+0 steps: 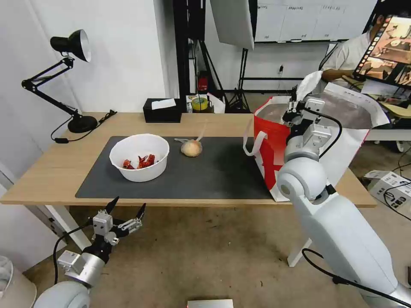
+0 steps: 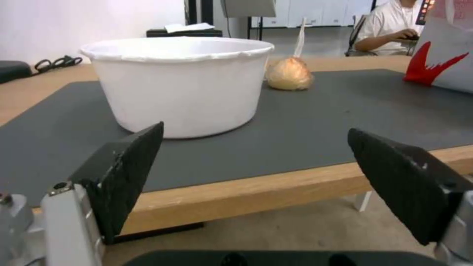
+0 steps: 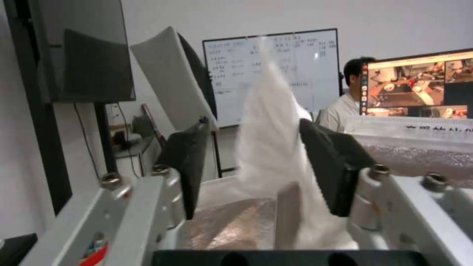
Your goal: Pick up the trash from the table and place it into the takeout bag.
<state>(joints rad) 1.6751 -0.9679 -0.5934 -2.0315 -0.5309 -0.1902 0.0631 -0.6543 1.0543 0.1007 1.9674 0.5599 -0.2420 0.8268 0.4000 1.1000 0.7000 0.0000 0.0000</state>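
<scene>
right gripper [image 3: 254,173] above takeout bag [image 1: 274,145]

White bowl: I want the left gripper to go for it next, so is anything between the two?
Nothing visible. The left gripper hangs open in front of the table edge, facing the white bowl; between them lie that edge and bare dark mat.

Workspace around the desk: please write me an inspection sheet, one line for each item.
Surface: table with dark mat.
Job's things: bowl with red scraps and bagged bun on mat; takeout bag at mat's right end; tissue between right fingers.
Clutter: tissue box, desk lamp.
Grippers: left gripper open, in front of table edge; right gripper over bag, open.
Cables: lamp cord on table.
Surroundings: cardboard box on floor.
</scene>
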